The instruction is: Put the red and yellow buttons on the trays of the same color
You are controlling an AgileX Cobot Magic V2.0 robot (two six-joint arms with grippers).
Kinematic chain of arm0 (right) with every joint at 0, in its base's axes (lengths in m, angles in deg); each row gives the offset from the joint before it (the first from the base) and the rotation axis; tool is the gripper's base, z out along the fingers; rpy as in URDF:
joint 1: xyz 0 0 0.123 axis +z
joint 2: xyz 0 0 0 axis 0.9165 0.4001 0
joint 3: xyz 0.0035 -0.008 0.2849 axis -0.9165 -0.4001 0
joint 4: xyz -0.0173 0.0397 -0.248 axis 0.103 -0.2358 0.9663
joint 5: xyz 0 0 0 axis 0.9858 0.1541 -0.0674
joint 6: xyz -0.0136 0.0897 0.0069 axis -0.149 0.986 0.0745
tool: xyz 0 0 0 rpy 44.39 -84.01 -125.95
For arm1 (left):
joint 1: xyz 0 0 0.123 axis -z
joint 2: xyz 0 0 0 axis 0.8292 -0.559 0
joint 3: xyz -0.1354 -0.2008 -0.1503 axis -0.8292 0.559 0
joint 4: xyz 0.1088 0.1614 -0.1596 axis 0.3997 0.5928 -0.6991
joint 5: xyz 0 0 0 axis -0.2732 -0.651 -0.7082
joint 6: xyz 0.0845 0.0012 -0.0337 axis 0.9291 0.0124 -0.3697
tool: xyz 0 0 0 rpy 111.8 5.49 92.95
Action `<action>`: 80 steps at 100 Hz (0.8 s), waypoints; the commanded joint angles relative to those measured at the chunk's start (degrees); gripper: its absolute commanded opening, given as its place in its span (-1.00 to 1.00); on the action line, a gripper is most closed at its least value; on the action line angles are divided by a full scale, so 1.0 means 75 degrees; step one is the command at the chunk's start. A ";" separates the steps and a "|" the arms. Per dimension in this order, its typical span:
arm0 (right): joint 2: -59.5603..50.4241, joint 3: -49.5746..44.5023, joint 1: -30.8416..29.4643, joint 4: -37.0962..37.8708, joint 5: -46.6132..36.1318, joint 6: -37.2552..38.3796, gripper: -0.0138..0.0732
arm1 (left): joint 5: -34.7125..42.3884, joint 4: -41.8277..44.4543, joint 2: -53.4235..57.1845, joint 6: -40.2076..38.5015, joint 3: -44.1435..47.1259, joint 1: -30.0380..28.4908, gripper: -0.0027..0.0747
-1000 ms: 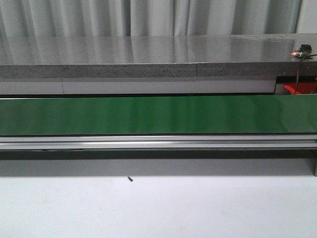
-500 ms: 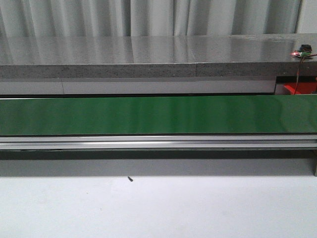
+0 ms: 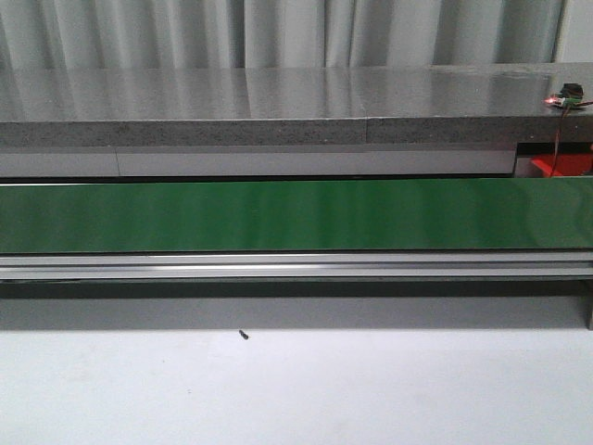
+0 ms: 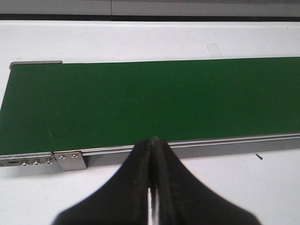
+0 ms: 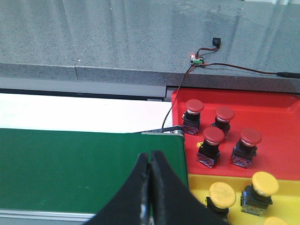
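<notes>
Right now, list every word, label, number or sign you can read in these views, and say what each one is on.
No readable text in any view.
The red buttons have patterned stickers on their bases, too small and blurred to read.
The small circuit board on the grey counter shows a lit red light, no legible marking.
The green conveyor belt, red tray and yellow tray carry no print.

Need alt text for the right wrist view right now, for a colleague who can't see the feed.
The closed right gripper hangs over the end of a bare green conveyor belt. Beside that end, four red buttons stand on a red tray and at least two yellow buttons on a yellow tray. A grey counter behind carries a small wired board.
</notes>
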 commanded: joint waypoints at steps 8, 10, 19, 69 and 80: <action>-0.0684 -0.0415 0.0010 -0.0033 -0.0770 -0.0049 -0.96 | 0.0471 -0.0206 0.0015 -0.0004 -0.0197 0.0059 -0.98; -0.0745 -0.0496 0.0010 -0.0040 -0.0787 -0.0049 -0.96 | 0.0471 -0.0206 0.0015 -0.0004 -0.0197 0.0059 -0.98; -0.1117 -0.0829 0.0010 -0.0184 -0.0864 -0.0049 -0.96 | 0.0471 -0.0206 0.0015 -0.0004 -0.0197 0.0059 -0.98; -0.2146 -0.2564 0.0066 -0.0073 -0.1370 0.0164 -0.96 | 0.0471 -0.0206 0.0015 -0.0004 -0.0197 0.0059 -0.98; -0.2471 -0.3054 0.0262 0.0993 -0.1874 0.1275 -0.96 | 0.0471 -0.0206 0.0015 -0.0004 -0.0197 0.0059 -0.98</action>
